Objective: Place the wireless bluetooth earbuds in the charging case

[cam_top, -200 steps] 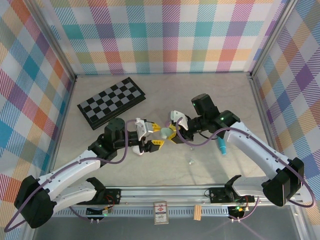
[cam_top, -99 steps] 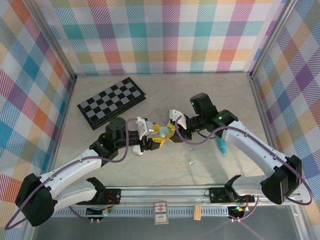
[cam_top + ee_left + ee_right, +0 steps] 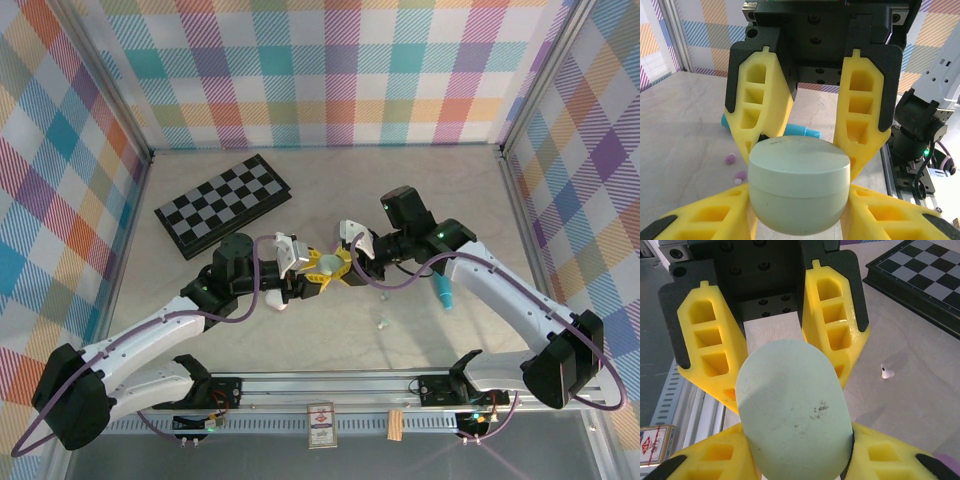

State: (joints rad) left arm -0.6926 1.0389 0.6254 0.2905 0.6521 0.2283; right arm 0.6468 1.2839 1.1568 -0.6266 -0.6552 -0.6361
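Left gripper (image 3: 303, 273) and right gripper (image 3: 352, 262) meet tip to tip, each clamped partway on the closed mint case (image 3: 326, 263), held off the table (image 3: 330, 345). A mint earbud (image 3: 383, 325) lies loose below, nearer the right arm, near the pen (image 3: 443, 293). The chessboard (image 3: 222, 203) sits well apart.

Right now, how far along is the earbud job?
Nothing looks loaded yet. The left hand and right hand grip the closed mint-green case between them. A purple earbud and a white earbud lie loose on the table. Opening the case and inserting buds is left.
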